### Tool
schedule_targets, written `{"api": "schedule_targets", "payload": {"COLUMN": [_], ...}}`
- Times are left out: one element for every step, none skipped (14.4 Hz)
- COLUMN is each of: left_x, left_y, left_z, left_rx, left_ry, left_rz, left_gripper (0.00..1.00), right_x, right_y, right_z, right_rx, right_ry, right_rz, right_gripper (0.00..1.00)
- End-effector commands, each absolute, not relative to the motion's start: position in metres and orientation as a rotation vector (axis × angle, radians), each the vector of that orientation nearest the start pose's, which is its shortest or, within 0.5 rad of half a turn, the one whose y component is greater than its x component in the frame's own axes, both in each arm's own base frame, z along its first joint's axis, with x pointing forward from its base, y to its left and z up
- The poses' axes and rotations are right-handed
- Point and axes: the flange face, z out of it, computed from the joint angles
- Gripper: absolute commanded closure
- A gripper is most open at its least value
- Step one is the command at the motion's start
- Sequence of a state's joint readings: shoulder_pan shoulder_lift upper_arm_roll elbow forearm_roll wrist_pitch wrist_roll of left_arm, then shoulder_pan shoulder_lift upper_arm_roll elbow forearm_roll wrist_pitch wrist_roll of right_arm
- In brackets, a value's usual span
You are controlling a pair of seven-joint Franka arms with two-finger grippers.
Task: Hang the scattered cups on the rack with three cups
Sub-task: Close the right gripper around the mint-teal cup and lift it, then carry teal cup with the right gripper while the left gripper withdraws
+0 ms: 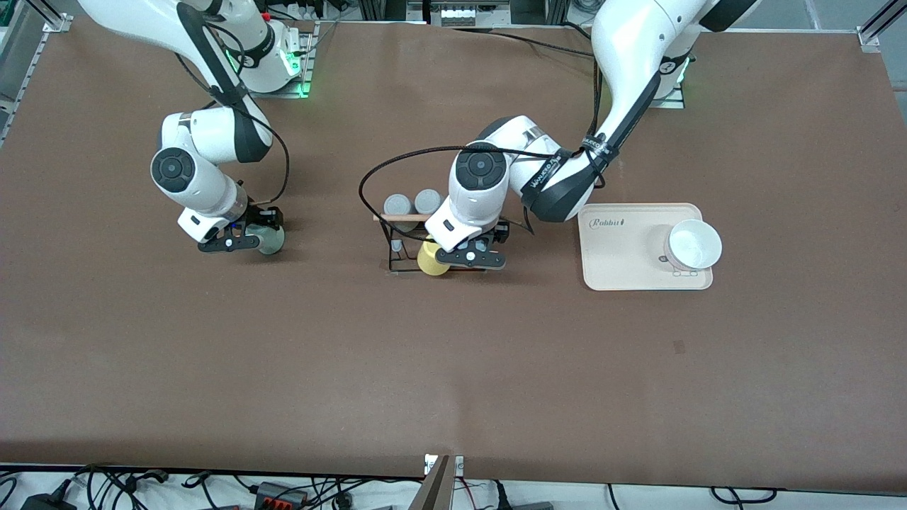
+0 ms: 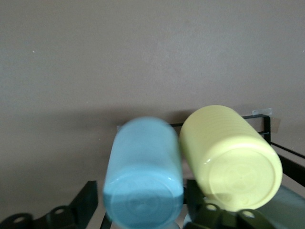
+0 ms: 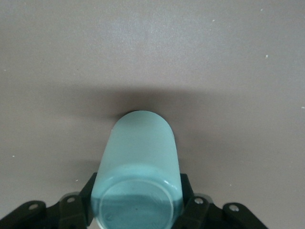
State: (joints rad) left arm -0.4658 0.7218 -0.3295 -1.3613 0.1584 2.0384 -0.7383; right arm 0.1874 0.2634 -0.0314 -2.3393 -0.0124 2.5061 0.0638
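Fingers [image 3: 81, 200] of the right gripper [image 1: 244, 237] pinch the green cup [image 1: 271, 239], which stands on the table [image 1: 453, 368] toward the right arm's end. The left gripper [image 1: 476, 256] sits at the rack [image 1: 407, 241], its fingers spread on either side of the blue cup [image 2: 143, 176] without touching it; that cup hangs just beside the yellow cup [image 1: 431, 259]. Two grey cups [image 1: 412, 204] top the rack. A white bowl [image 1: 693, 244] rests on a tray [image 1: 616, 248].

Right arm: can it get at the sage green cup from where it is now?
Probably yes: the right gripper is already shut on the sage green cup, which stands alone on bare table toward the right arm's end, nothing crowding it.
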Motion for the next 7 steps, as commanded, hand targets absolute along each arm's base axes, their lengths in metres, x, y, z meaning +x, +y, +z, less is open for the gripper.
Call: {"api": "schedule_targets", "payload": {"left_x": [0.560, 0.561, 0.560, 0.559, 0.557, 0.556, 0.554], "left_y": [-0.471, -0.469, -0.470, -0.470, -0.468, -0.462, -0.459], "left_z": [0.327, 0.327, 0.326, 0.336, 0.353, 0.365, 0.380], "left_rx": [-3.179, -3.179, -3.176, -3.180, -3.175, -3.164, -3.160], "left_ry": [0.093, 0.088, 0.092, 0.088, 0.094, 0.081, 0.077], "left_rz": [0.028, 0.030, 0.038, 0.028, 0.017, 0.041, 0.049], "left_gripper": [0.00, 0.00, 0.00, 0.00, 0.00, 0.00, 0.00], "right_x": [0.507, 0.511, 0.519, 0.527, 0.541, 0.552, 0.562], "right_y": [0.081, 0.081, 0.084, 0.088, 0.091, 0.094, 0.099], "right_z": [0.248, 0.266, 0.287, 0.305, 0.329, 0.353, 0.377], "right_rx": [-3.150, -3.149, -3.150, -3.151, -3.152, -3.153, -3.153], "right_ry": [-0.145, -0.126, -0.106, -0.113, -0.108, -0.106, -0.110], "right_rz": [0.066, 0.052, 0.059, 0.083, 0.104, 0.119, 0.126], "right_gripper": [0.68, 0.69, 0.68, 0.68, 0.68, 0.68, 0.69]}}
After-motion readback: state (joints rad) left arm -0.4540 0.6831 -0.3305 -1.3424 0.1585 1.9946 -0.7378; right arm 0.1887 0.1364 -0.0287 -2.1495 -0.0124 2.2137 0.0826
